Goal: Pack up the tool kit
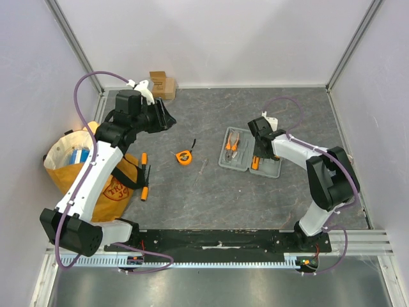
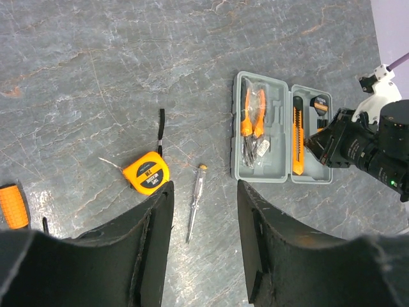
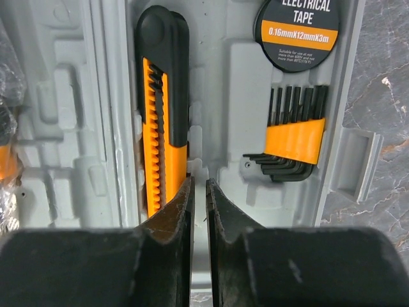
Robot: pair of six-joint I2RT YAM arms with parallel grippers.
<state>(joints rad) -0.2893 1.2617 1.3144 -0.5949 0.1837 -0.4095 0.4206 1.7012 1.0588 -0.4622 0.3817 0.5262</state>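
Observation:
The grey case (image 1: 271,169) lies open right of centre. Orange-handled pliers (image 1: 233,142) sit in its left half. An orange-and-black utility knife (image 3: 163,109), a roll of electrical tape (image 3: 297,25) and hex keys (image 3: 294,137) sit in its right half. My right gripper (image 3: 199,182) is shut and empty, low over the case beside the knife; it also shows in the top view (image 1: 257,150). My left gripper (image 2: 204,187) is open and empty, high at the back left (image 1: 167,117). The orange tape measure (image 2: 147,173) and a thin tester screwdriver (image 2: 195,208) lie on the table below it.
Two orange-handled screwdrivers (image 1: 144,160) (image 1: 146,190) lie by the yellow-orange bag (image 1: 77,173) at the left. A small brown cardboard box (image 1: 162,84) stands at the back wall. White walls enclose the grey table (image 1: 211,204).

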